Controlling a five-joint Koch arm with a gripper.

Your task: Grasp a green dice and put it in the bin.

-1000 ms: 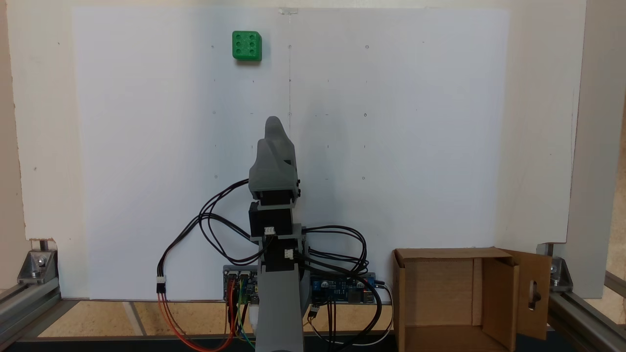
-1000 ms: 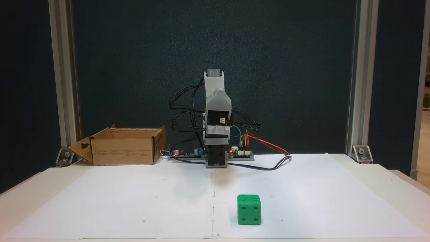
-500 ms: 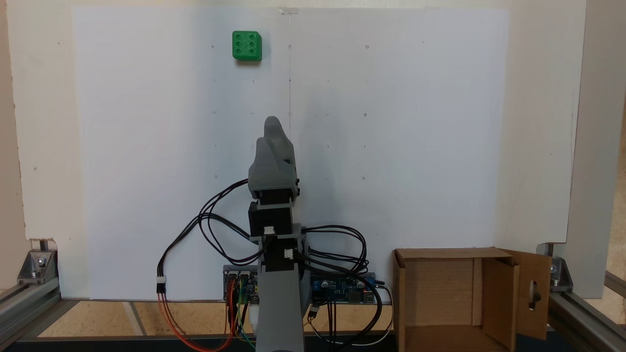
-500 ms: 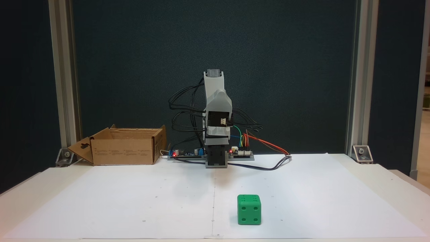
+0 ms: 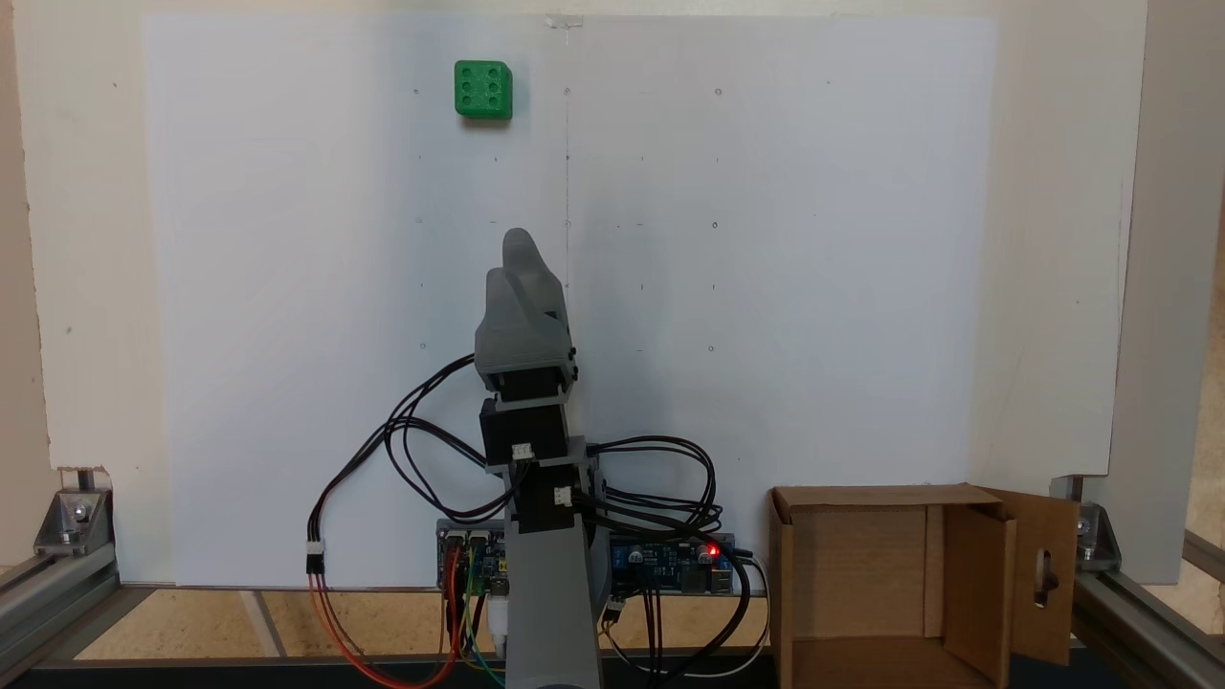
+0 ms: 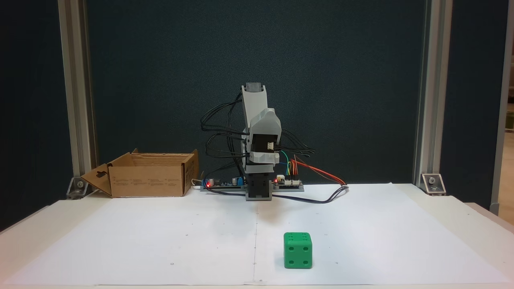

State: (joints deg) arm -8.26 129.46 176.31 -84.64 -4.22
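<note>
The green dice (image 5: 483,89) sits on the white paper at the far end from the arm's base, left of the centre line in a fixed view; in the other it is at the front, with its four-pip face toward the camera (image 6: 297,250). The bin (image 5: 852,560) is an open brown cardboard box beside the base, with a keyhole cutout in one flap (image 6: 146,180). My grey gripper (image 5: 518,245) hangs folded above the middle of the paper, far short of the dice and tilted slightly toward it. Its jaws lie one behind the other, so their state is hidden.
Controller boards (image 5: 670,560) and loose cables (image 5: 412,450) lie around the arm's base (image 6: 258,188). Aluminium frame posts (image 6: 76,100) stand at the table's corners. The white paper sheet (image 5: 813,239) covers most of the table.
The arm has turned slightly toward the dice's side and the gripper has shifted a little with it. The dice and the bin have not moved.
</note>
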